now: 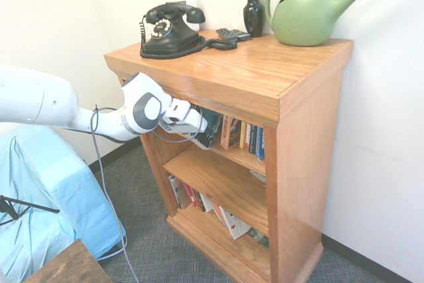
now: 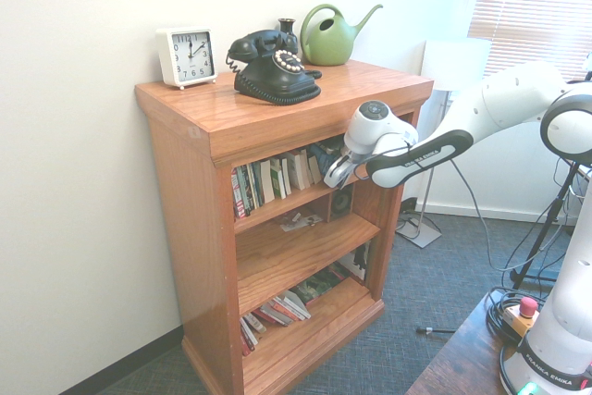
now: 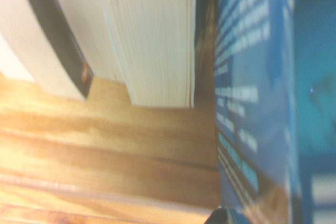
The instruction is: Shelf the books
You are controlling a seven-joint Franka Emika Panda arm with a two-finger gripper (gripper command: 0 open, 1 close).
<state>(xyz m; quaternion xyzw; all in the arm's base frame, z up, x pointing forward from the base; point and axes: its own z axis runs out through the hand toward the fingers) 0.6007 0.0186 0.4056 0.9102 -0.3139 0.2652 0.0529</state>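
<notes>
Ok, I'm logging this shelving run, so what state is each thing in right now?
Blue book: at the gripper, tilted, at the top shelf's opening, not yet upright in the row.
Gripper: at the top shelf; can't tell open or shut.
Top-shelf books: standing, some leaning.
Bottom-shelf books: lying slumped.
Phone: handset on cradle.
Watering can: upright.
Vase: upright.
Clock: upright.

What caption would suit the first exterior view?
Robot pincer presses a blue book into the top shelf of a wooden bookcase.
</notes>
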